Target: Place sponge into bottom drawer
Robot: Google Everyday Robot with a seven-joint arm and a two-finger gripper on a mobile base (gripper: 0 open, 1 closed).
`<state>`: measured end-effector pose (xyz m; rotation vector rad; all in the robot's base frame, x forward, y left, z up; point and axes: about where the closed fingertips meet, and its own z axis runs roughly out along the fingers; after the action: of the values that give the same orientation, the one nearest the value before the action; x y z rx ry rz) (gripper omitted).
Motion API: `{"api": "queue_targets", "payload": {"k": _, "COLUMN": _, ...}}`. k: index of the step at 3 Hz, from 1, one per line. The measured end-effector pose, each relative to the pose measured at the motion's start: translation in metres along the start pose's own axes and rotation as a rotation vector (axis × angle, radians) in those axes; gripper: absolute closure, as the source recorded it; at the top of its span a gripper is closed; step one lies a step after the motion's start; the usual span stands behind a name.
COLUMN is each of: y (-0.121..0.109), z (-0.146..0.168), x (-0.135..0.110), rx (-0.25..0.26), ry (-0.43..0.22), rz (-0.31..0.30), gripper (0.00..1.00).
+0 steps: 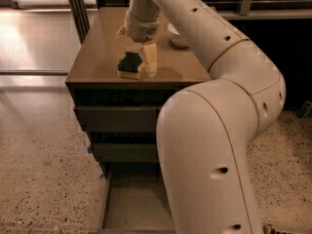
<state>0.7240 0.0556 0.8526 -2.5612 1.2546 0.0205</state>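
A bulky white robot arm (209, 145) fills the right and centre of the frame, rising from the lower edge, bending at the right side and reaching back to the upper centre

Speckled beige stone floor (44, 179) spreads over the lower left and reappears at the lower right

A grey-brown cabinet with a smooth brown top (97, 57) stands at centre left, partly hidden by the arm

Its lowest part, the wide shallow bottom drawer (131, 204), is pulled out toward the lower edge of the frame, flat floor showing; the two closed drawer fronts (117, 118) sit above it

A dark upright post (77, 4) stands at the upper left, behind the cabinet

A small white bowl (175, 35) rests on the far right of the cabinet top, half covered by the arm

The gripper with yellow foam padding (149, 62) points down at the near middle of the cabinet top; it is open

The small sponge, dark green scrub layer over yellow foam (129, 64), lies on the cabinet top near the front edge, just left of the gripper and seemingly touching it, well above the drawer

Two tiny blue tabs (90, 150) show at the cabinet's left edge
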Motion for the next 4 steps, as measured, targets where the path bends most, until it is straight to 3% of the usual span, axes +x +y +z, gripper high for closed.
{"api": "queue_targets", "payload": {"k": 1, "y": -0.0199, "z": 0.0241, "x": -0.0020, "rx": -0.020, "ry": -0.019, "rz": -0.034, "gripper": 0.00}}
{"api": "queue_targets", "payload": {"k": 2, "y": -0.0227, "z": 0.0333, "x": -0.0011, "rx": -0.017, "ry": -0.027, "rz": -0.031, "gripper": 0.02}}
{"api": "queue_targets", "payload": {"k": 4, "y": -0.0227, "z": 0.0333, "x": -0.0011, "rx": -0.017, "ry": -0.027, "rz": -0.031, "gripper": 0.47}}
